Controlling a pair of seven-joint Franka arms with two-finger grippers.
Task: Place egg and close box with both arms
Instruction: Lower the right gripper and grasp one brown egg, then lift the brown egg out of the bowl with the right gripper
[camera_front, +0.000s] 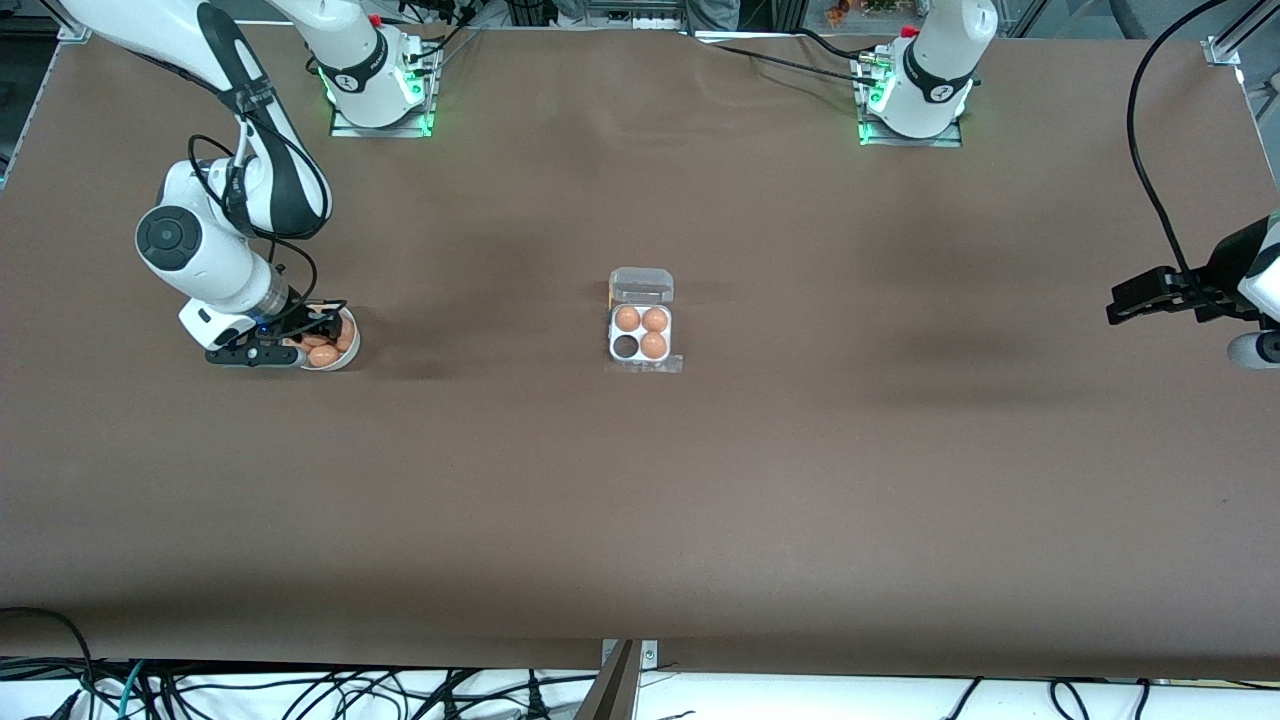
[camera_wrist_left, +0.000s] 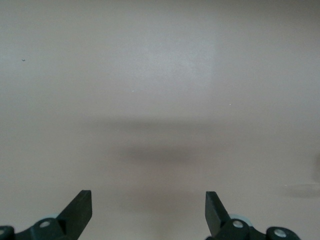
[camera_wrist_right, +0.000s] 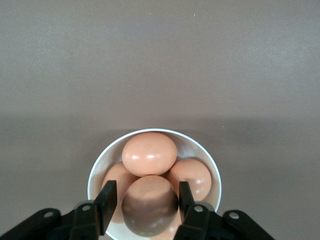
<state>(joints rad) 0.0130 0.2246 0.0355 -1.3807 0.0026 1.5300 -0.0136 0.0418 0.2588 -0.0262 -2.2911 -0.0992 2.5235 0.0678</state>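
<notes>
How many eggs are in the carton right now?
3 in the box: two eggs in the cells nearer the lid hinge, one egg nearer the front camera; the fourth cell is empty.

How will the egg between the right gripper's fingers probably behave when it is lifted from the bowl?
The egg looks smooth and rounded, so it may slip or turn between the right gripper's narrow fingers. It is probably fragile, so a hard squeeze could crack it. It rests on other eggs in the bowl, which may shift as it leaves.
</notes>
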